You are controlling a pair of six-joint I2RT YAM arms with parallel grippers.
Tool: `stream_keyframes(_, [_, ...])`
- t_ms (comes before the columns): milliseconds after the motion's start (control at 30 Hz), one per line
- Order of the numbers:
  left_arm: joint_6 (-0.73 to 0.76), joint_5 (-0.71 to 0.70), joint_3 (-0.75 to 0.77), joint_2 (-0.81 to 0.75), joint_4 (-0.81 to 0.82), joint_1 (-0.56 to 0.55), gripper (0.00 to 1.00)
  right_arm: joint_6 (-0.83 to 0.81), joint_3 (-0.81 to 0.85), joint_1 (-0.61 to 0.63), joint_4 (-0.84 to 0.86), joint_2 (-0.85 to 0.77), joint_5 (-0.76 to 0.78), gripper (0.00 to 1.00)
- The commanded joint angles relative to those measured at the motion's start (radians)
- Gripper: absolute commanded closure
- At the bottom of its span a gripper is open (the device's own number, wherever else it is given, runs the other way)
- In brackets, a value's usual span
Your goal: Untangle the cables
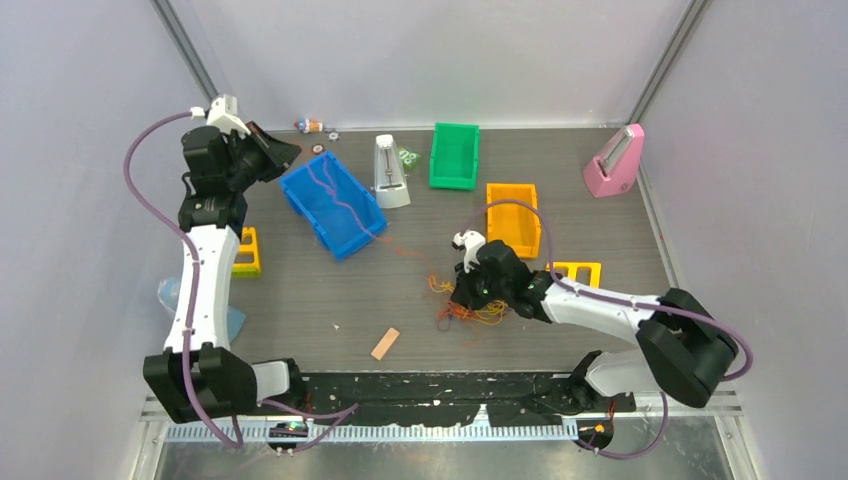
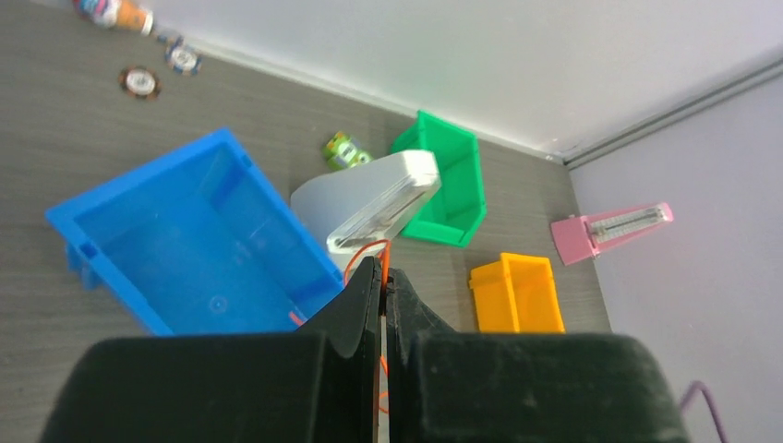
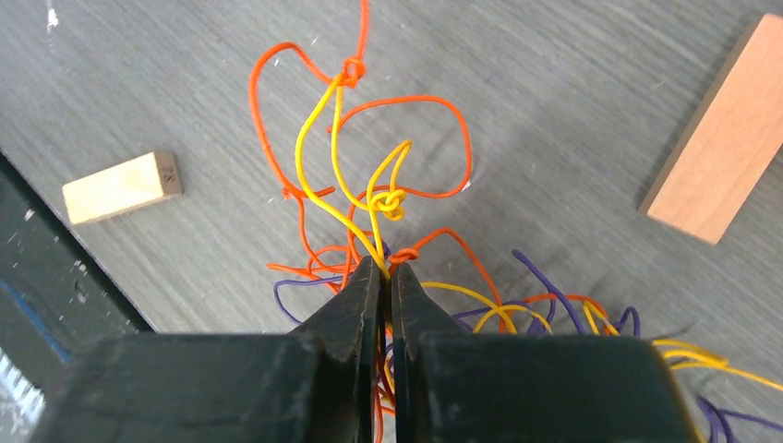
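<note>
Thin, flexible orange, yellow and purple wire cables [image 1: 468, 308] lie in a loose tangle on the grey bench [image 1: 300, 300], right of centre toward the near edge. The black two-finger right gripper [image 3: 386, 268] is clenched on yellow and orange strands at the knot. One orange strand [image 2: 365, 246] trails diagonally across the open blue plastic bin [image 1: 310, 222] to the far-left corner. There the black left gripper [image 2: 381, 272] pinches it tight. Any further pull should probably follow that diagonal, away from the tangle.
</note>
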Motion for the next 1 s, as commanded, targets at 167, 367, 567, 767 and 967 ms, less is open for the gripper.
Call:
stream_keyframes(167, [-0.076, -0.116, -0.075, 0.190, 0.118, -0.048, 1.00, 0.047, -0.089, 0.004, 0.086, -0.180, -0.118, 0.95])
stream_keyframes(367, [-0.055, -0.165, -0.023, 0.289, 0.082, -0.052, 1.00, 0.040, -0.054, 0.004, 0.077, -0.187, -0.159, 0.95])
stream_keyframes(567, [0.011, -0.242, 0.073, 0.357, -0.042, -0.050, 1.00, 0.041, -0.025, 0.014, 0.073, -0.173, -0.169, 0.94])
stream_keyframes(767, [0.019, -0.175, 0.123, 0.400, -0.085, -0.056, 0.51, 0.048, 0.007, 0.026, 0.089, -0.165, -0.164, 0.95])
stream_keyframes(967, [0.042, -0.169, 0.041, 0.298, -0.101, -0.086, 0.27, 0.060, 0.053, 0.026, 0.082, -0.139, -0.098, 0.95])
